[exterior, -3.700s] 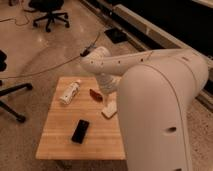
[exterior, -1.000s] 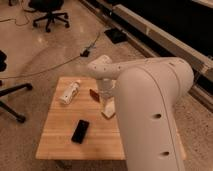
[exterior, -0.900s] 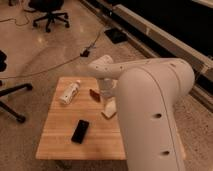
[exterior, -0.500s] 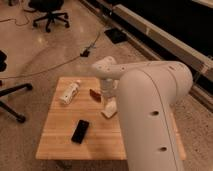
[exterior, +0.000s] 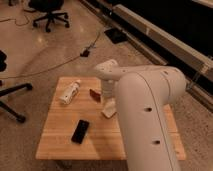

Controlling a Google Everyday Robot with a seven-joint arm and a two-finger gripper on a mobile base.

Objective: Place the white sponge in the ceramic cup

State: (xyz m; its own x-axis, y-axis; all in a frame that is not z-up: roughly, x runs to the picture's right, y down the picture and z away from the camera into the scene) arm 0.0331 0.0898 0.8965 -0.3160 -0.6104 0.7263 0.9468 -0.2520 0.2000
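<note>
**Q.** How is the step in hand, the pick-up, best carried out?

**A.** Reading the table (exterior: 55, 145) from its near edge: the phone (exterior: 80, 131) lies flat at near left and plays no part. Beyond it, right of centre, lies the sponge (exterior: 109, 109), close against the arm (exterior: 145, 115). The gripper (exterior: 107, 99) hangs at the sponge's far end. Whether it touches the sponge, is open or closed, or holds anything cannot be told. By judgement, a good grasp closes across the block's short side, centred, and lifts straight up before travelling. A small red-brown object (exterior: 94, 94), just beyond and left of the sponge, is not the cup, which is out of sight. Whether its mouth faces up cannot be told, so the release should wait until the sponge is squarely over the opening. The bottle (exterior: 70, 92), lying on its side farther left, should be kept clear of.

**Q.** How does the sponge look?

**A.** It is a small off-white block, shorter than the phone. It lies flat and skewed to the table's edges. It appears soft, so it would probably compress under a firm grip.
</note>
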